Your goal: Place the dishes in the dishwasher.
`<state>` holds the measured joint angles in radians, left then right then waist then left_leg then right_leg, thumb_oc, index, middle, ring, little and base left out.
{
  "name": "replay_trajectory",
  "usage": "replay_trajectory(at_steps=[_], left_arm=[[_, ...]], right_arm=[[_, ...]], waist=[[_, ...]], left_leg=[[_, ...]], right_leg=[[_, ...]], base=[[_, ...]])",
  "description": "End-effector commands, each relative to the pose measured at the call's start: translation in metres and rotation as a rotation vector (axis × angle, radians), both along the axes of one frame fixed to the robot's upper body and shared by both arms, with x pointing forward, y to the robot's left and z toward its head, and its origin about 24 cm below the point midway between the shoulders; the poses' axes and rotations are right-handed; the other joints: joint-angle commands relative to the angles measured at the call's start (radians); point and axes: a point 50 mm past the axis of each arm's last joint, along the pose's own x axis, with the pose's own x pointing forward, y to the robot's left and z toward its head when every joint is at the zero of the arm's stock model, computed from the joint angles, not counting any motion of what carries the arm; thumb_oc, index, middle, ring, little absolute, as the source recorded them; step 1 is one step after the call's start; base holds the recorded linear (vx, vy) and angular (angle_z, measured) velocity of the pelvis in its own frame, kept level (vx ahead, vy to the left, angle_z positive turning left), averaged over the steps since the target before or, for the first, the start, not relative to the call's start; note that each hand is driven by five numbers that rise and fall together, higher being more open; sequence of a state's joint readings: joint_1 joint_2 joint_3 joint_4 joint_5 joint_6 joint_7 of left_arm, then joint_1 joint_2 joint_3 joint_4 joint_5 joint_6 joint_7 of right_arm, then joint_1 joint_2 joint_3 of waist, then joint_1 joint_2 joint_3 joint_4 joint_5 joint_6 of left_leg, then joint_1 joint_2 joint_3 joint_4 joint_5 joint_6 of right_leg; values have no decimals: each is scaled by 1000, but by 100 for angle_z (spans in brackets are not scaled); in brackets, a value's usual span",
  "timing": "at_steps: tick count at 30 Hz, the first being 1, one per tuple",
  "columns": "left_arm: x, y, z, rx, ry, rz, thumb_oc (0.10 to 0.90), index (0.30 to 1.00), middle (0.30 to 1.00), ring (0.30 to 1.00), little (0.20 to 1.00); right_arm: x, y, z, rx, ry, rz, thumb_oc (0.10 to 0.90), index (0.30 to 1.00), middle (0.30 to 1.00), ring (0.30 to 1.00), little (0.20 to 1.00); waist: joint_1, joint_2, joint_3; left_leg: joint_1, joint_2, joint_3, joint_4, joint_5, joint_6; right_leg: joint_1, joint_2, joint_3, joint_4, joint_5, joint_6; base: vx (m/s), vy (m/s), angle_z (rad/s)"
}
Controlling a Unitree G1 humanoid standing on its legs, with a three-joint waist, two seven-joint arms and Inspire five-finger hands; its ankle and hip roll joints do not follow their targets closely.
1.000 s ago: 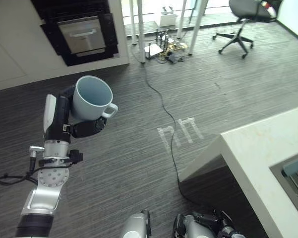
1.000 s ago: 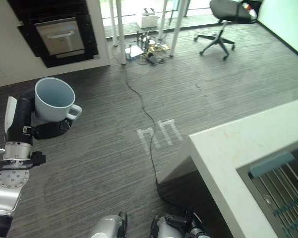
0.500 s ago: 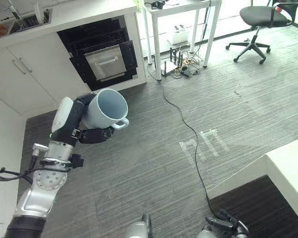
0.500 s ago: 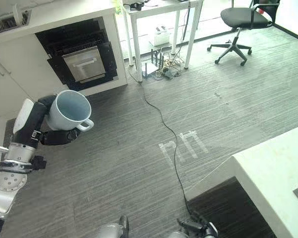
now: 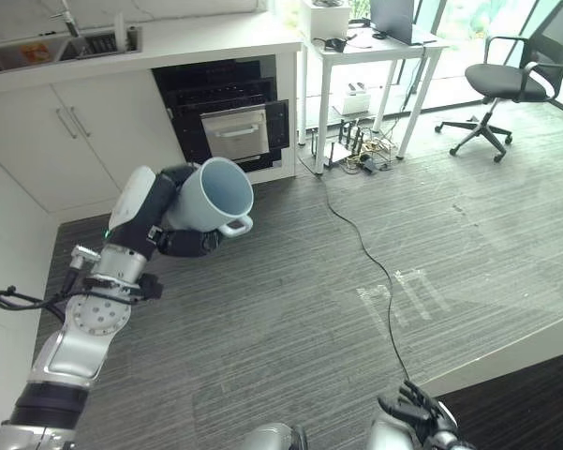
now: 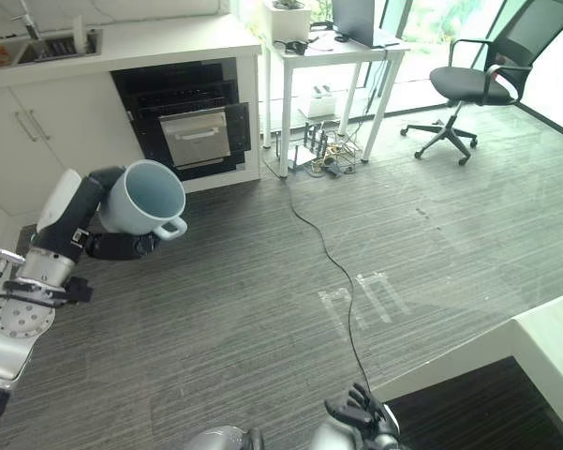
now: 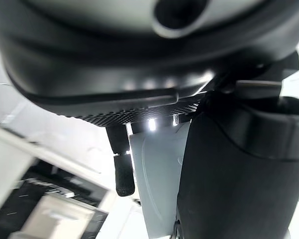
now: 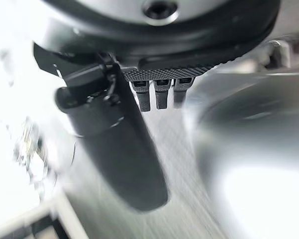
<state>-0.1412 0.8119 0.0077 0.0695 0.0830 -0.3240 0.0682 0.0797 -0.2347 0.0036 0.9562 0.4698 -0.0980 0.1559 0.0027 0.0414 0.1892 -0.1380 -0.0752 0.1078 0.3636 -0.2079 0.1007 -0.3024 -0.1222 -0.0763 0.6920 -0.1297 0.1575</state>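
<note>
- Mug (image 5: 213,194): pale blue-grey, held off the floor, tipped with its mouth toward the room and its handle low; its far side is hidden by the fingers around it.
- Left hand (image 5: 159,220): dark fingers and thumb curled round the mug; in the left wrist view the mug (image 7: 156,184) is a pale strip between dark finger and thumb.
- Right hand (image 6: 361,411): at the bottom edge of the head views, cut off by the frame; fingers spread loosely, holding nothing. The right wrist view is smeared.
- Dishwasher (image 5: 236,124): dark bay under the counter (image 5: 169,42), racks and a steel front panel visible; interior too dark to make out.
- Cabinets (image 5: 84,141): white, beside the dishwasher.
- Sink (image 5: 61,47): on the counter's far left, partly cut off.
- Floor (image 5: 290,281): grey striped carpet, white tape marks (image 5: 403,291).
- Table (image 5: 361,52): white, beside the dishwasher; cable clutter beneath.
- Chair (image 5: 511,89): black, far right.
- Worktop (image 6: 553,352): white corner, lower right, cut off.
</note>
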Motion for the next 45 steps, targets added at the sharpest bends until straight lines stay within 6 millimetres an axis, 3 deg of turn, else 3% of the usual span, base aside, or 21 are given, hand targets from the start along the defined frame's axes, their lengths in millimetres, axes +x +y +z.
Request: replay_trajectory(at_steps=[1, 4, 11, 12, 16, 22, 29, 45], left_arm=[[1, -13, 67, -55, -324, -75, 400, 300, 300, 300, 300], [-2, -10, 59, -59, -303, -59, 400, 300, 300, 300, 300], [-8, -16, 58, -87, -294, -71, 400, 300, 300, 300, 300], [-11, -17, 59, -93, -299, -95, 400, 300, 300, 300, 300], [-10, -24, 60, -102, -298, -144, 400, 300, 300, 300, 300], [-8, -32, 58, -85, -279, -176, 400, 300, 300, 300, 300], [-1, -37, 62, -58, -255, -198, 400, 300, 300, 300, 300], [7, -40, 71, -67, -238, -227, 400, 300, 300, 300, 300]], right_arm=[[-11, -15, 0, -51, 20, 41, 800, 900, 900, 900, 900], [-9, -16, -1, -52, 39, 79, 800, 900, 900, 900, 900], [-4, -21, 0, -70, 54, 77, 800, 900, 900, 900, 900], [-4, -28, 3, -86, 47, 54, 800, 900, 900, 900, 900], [-8, -37, 4, -92, 32, -19, 800, 900, 900, 900, 900], [-12, -34, 3, -59, 19, -9, 800, 900, 900, 900, 900], [-35, -21, -7, 104, 53, -8, 800, 900, 900, 900, 900], [-46, -8, -12, 146, 74, 27, 800, 900, 900, 900, 900]], waist=[[-41, -3, -6], [-9, -16, -17], [43, -15, -43], [43, -6, -41], [23, 6, -45], [-1, 13, -53], [-30, 1, -60], [-49, -18, -54]], left_leg=[[108, -7, -139, -64, -97, -34], [95, 13, -129, -64, -86, -69], [35, 67, -119, -64, -39, -128], [20, 104, -69, -64, -23, -144], [4, 140, -20, -64, -10, -164], [27, 141, -5, -64, -30, -158], [63, 129, 26, -64, -66, -130], [85, 122, 77, -64, -89, -94]], right_leg=[[186, 30, 14, -392, 41, 13], [204, 10, -10, -392, -27, 8], [220, 11, -62, -392, -95, -17], [223, -1, -112, -392, -105, -28], [230, -15, -151, -392, -110, -31], [247, -34, -154, -392, -108, -23], [253, -58, -127, -392, -89, 10], [257, -79, -101, -392, -64, 39]], base=[[105, -264, 139], [77, -223, 112], [53, -145, 9], [-39, -48, 70], [-29, 45, 53], [32, 103, 5], [42, 38, -9], [9, 17, -10]])
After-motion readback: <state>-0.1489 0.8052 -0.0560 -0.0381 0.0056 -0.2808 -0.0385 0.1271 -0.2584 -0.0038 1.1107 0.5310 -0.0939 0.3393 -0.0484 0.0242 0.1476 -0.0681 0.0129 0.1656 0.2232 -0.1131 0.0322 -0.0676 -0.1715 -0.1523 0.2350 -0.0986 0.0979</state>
